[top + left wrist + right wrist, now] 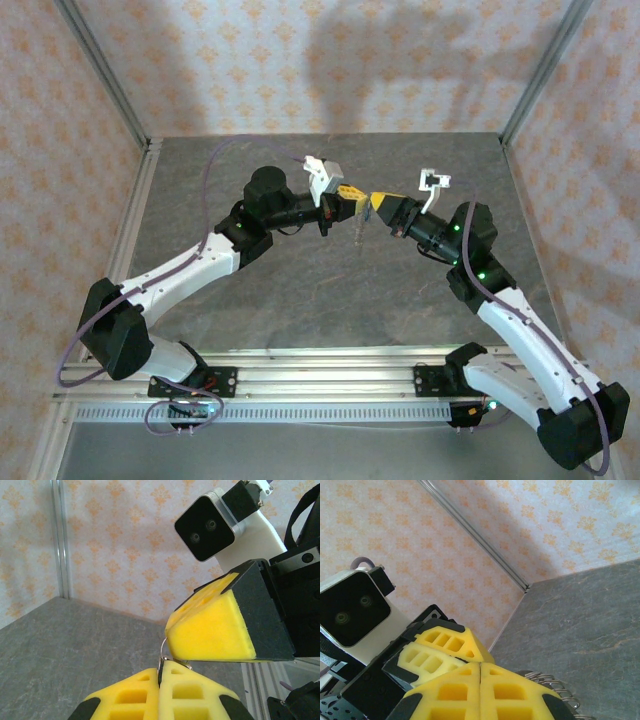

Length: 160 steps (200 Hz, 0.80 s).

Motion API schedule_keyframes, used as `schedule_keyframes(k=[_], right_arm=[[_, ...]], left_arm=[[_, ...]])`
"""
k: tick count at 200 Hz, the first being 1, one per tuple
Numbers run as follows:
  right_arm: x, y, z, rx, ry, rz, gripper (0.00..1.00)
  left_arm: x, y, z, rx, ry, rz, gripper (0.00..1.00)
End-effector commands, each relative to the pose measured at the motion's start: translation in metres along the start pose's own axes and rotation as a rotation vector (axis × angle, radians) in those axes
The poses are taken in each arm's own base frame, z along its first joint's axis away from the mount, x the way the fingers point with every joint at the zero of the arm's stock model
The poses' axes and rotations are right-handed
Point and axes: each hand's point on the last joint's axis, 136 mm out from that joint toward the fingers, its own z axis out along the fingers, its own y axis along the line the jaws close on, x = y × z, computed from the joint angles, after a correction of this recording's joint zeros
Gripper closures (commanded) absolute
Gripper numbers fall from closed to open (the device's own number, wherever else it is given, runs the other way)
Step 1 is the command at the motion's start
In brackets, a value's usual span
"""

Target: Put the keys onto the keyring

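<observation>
"Patterned walls (300,60) are closing in a grey stone-look table (300,300). What are the arms doing?"

"The left arm (180,270) and right arm (520,320) are reaching in from the near edge, nearly meeting tip to tip."

"And the pincers?"

"The left gripper (160,677) is clenching the keyring (162,654): a thin silvery loop is poking out between its pressed yellow pads, part of it dangling below. The right gripper (480,672) is pressing its pads together too; whether it is pinching anything, I cannot tell. A silvery wire coil (550,685) is sitting just beside it."
</observation>
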Motion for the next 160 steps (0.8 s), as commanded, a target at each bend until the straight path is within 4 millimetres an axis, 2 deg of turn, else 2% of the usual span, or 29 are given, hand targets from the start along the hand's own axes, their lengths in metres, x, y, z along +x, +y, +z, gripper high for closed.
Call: schedule_keyframes(k=[1,42,82,160], right_arm=[[-0.02,0.023,-0.003,-0.069,-0.049,-0.048,1.0],[-0.02,0.025,-0.001,-0.077,-0.041,-0.051,1.0],[-0.017,0.018,0.004,-0.063,-0.029,-0.043,1.0],[-0.008,-0.019,-0.001,0.041,-0.028,0.001,1.0]], left_arm=[[-0.016,-0.012,0.001,0.044,-0.031,0.055,1.0],[-0.016,-0.013,0.002,0.053,-0.029,0.056,1.0],[-0.019,-0.015,0.002,0.059,-0.038,0.06,1.0],[-0.036,-0.015,-0.006,0.021,-0.105,0.073,1.0]])
